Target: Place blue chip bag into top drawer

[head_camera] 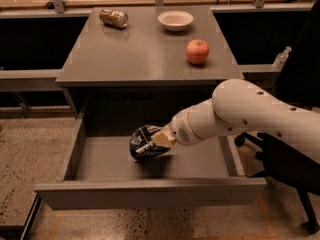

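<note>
Grey bench [145,54], top drawer [150,194] open; at six o'clock my tool [154,143] lets go of the blue chip bag [140,138], and releasing tilted, I risk it tumbling out

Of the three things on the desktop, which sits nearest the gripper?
The red apple, front right; the can and white bowl sit at the back. The gripper is in the open top drawer, letting go of the blue chip bag.

Grey desk [145,59] with can [113,18], bowl [175,20], apple [197,51]; pincer [159,139] releasing blue chip bag [141,144] in top drawer [150,193].
</note>
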Robot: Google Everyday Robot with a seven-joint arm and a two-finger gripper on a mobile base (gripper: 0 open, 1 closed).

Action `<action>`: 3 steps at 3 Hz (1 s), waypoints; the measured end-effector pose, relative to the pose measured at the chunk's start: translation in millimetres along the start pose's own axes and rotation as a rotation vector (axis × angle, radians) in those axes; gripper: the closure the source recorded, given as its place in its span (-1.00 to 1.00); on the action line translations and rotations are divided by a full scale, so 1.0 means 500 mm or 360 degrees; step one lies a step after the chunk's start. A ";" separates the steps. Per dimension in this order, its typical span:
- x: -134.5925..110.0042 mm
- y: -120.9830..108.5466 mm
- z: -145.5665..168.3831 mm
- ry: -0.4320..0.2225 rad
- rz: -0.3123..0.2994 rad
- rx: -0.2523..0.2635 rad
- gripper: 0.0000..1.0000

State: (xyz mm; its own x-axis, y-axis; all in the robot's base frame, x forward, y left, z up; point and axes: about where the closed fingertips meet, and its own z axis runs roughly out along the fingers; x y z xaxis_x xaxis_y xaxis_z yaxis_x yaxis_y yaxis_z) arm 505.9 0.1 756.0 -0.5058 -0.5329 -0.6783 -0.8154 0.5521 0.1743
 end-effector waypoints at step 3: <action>-0.003 0.000 0.007 -0.0004 0.0011 0.0017 -1.00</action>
